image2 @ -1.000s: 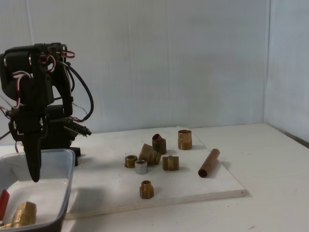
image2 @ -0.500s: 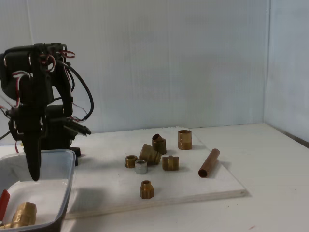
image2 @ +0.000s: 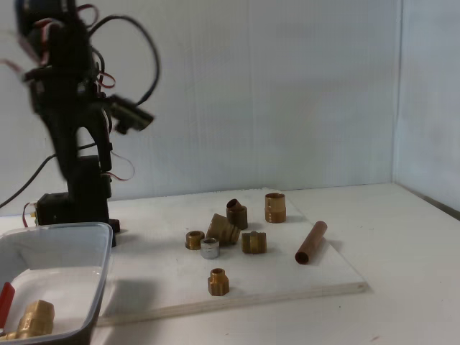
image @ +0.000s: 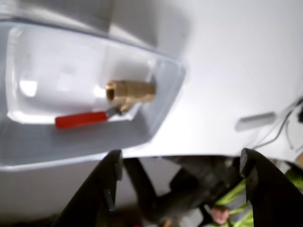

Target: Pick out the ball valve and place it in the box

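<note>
Now the bench point(image2: 402, 237) carries a white board point(image2: 287, 277) and, at the fixed view's lower left, the box point(image2: 93, 287). Inside the box lies the valve point(image: 130, 92), alone, near one corner, its red lever point(image: 80, 119) flat on the floor. The claw point(image: 180, 189) is empty, its fingers point(image: 106, 182) wide apart above the box. The valve looks heavy, rigid and smooth: I judge the hexagonal brass body the surest hold, the lever likely to swing. On the board sit small brass fittings point(image2: 223, 230) and a copper pipe point(image2: 310, 242)
</note>
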